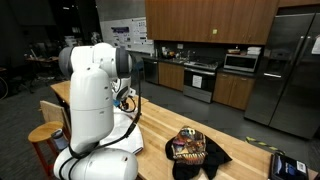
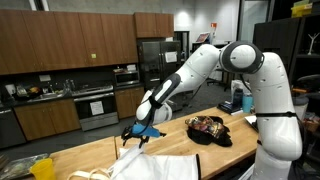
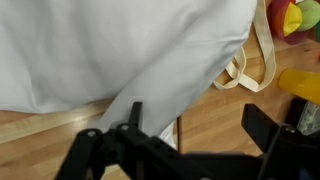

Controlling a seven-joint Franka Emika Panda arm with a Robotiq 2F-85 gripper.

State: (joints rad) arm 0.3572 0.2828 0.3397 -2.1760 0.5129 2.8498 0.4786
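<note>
My gripper [image 3: 195,125] stands open above a wooden table [image 3: 215,110], nothing between its fingers. A white cloth bag [image 3: 110,50] with cream handles [image 3: 262,60] lies right under and ahead of it; the left finger [image 3: 133,118] hangs over the bag's edge. In an exterior view the gripper [image 2: 138,130] hovers just above the white bag [image 2: 150,165] on the table. In an exterior view the robot's white body [image 1: 95,100] hides most of the gripper and bag.
A dark bag with patterned items [image 2: 207,129] lies on the table to the side, also seen as a dark bag [image 1: 195,150]. Colourful toys [image 3: 295,15] and a yellow object [image 3: 300,85] sit near the bag handles. Kitchen cabinets [image 2: 60,45] and a fridge [image 1: 285,70] stand behind.
</note>
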